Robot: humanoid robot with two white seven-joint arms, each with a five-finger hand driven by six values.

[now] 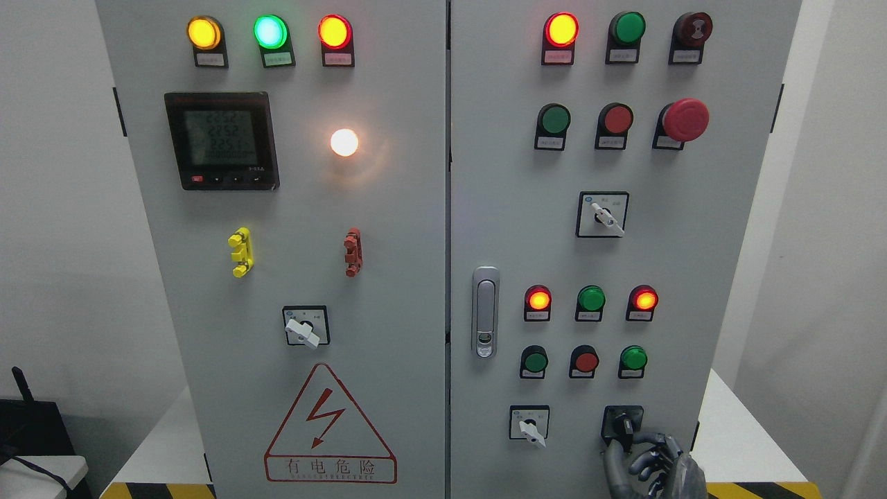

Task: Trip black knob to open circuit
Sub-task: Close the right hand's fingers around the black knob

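Flanking black knob: white selector

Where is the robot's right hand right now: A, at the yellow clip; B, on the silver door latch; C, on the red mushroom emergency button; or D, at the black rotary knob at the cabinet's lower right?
D: the grey fingered right hand reaches the black rotary knob at the grey cabinet's lower right.
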